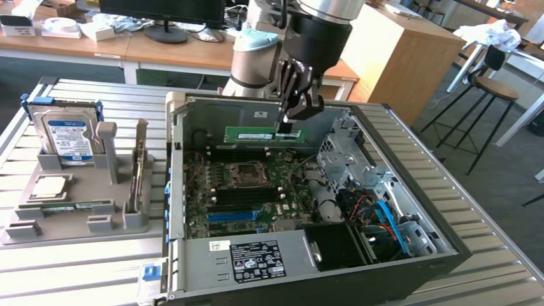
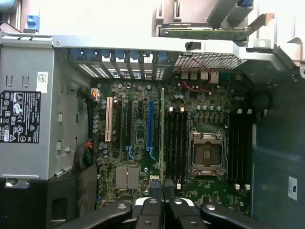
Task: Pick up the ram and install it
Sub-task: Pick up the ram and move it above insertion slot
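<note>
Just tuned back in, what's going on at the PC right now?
The gripper is shut on one end of the ram, holding the stick level inside the open computer case, above the motherboard. It does not look seated yet. From the wrist view it hangs edge-on beside the memory slots next to the empty processor socket. The hard drive stands in the grey fixture at the exterior view's left.

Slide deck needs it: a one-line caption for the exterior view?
End effector holds the ram over the motherboard of the open computer case.
</note>
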You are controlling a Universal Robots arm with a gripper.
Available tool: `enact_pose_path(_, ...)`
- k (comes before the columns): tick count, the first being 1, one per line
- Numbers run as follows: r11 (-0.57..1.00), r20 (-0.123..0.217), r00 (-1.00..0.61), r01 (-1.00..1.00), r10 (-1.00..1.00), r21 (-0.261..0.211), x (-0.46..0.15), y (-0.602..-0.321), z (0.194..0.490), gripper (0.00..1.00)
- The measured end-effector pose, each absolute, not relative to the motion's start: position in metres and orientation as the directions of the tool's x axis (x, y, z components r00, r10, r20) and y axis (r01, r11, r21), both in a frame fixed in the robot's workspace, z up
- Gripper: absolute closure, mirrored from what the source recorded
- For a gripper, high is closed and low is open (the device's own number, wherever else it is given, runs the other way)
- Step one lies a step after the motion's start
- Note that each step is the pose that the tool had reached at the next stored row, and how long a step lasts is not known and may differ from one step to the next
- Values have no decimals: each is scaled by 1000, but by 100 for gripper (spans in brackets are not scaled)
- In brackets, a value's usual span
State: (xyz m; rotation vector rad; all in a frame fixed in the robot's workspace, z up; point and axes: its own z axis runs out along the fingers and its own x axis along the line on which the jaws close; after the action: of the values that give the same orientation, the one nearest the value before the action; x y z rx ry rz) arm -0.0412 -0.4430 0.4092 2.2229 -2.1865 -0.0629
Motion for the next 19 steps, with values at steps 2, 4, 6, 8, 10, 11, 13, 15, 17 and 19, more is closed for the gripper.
enact_pose_path(2,-17,-13,16,-999,-1000,45,-41,-443,409,89)
enact_pose_path(4,-17,-13,16,-999,-1000,45,-41,-443,409,89)
enact_pose_path(6,-17,-13,16,-999,-1000,45,-41,-443,409,89)
enact_pose_path(8,-16,-12,15,-999,-1000,45,-41,-442,409,89)
enact_pose_path(10,-13,-13,12,-999,-1000,45,-41,-438,409,89)
enact_pose_path(11,-12,-13,11,-999,-1000,45,-41,-436,409,89)
enact_pose_path(13,-9,-13,9,-999,-1000,45,-41,-432,408,89)
enact_pose_path(15,-7,-13,7,-999,-1000,45,-41,-428,408,89)
enact_pose_path(17,-5,-13,5,-999,-1000,45,-41,-423,408,89)
enact_pose_path(19,-3,-13,3,-999,-1000,45,-41,-419,407,89)
